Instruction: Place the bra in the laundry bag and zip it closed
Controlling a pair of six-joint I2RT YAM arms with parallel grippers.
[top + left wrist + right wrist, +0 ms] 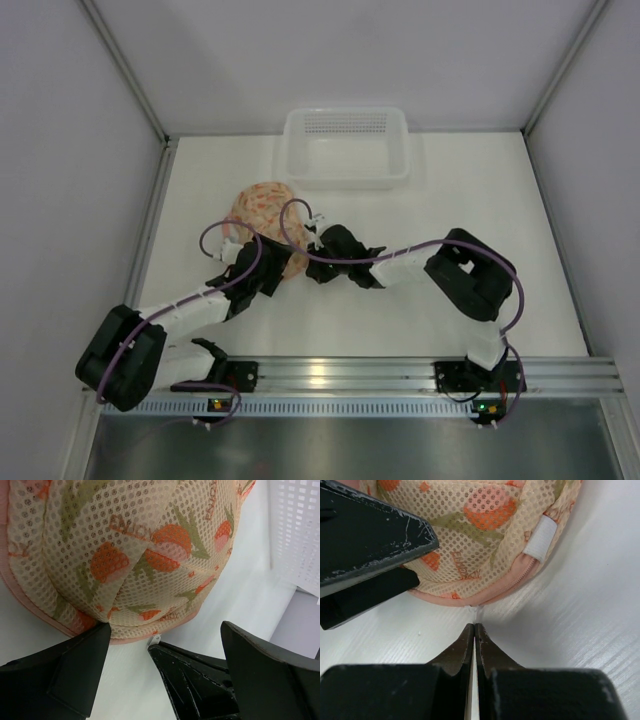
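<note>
Pale pink, orange-printed mesh laundry bag (262, 208) lies on white table (420, 300). Left gripper (166, 627) spread wide, one finger bracing the bag's rim against the pull. Right gripper (474, 626) pinched tight, apparently on the white zip pull (479, 611). Mustard bra unseen, presumably inside.

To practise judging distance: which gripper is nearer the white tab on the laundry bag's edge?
Right. The right gripper, shut, reaches the tab with its tips; the left gripper, open, has a finger out to each side.
</note>
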